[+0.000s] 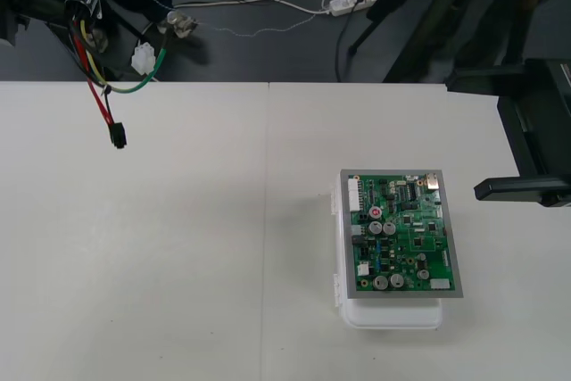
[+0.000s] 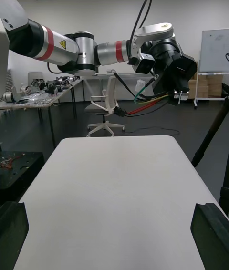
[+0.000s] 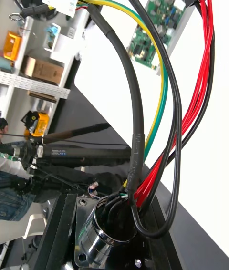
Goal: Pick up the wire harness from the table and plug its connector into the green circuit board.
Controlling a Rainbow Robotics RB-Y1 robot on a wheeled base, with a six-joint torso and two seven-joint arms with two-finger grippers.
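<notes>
My left gripper (image 1: 85,17) hangs above the table's far left corner, shut on the wire harness's round metal socket (image 3: 109,233). The harness's red and black wires (image 1: 100,100) dangle from it, ending in the small black plug (image 1: 118,137), which hangs in the air over the table. In the right wrist view the left gripper (image 2: 168,67) holds the wires (image 2: 145,103) high above the table's far end. The green circuit board (image 1: 401,234) sits on its white base (image 1: 393,314) at the right; it also shows as the board (image 3: 155,29) beyond the wires. My right gripper (image 1: 473,136) waits open at the right edge, its fingers (image 2: 210,229) wide apart.
A white connector (image 1: 141,60) and a ring terminal (image 1: 178,22) hang on side branches of the harness near the far edge. Cables and a power strip (image 1: 352,2) lie on the dark floor beyond the table (image 1: 223,247).
</notes>
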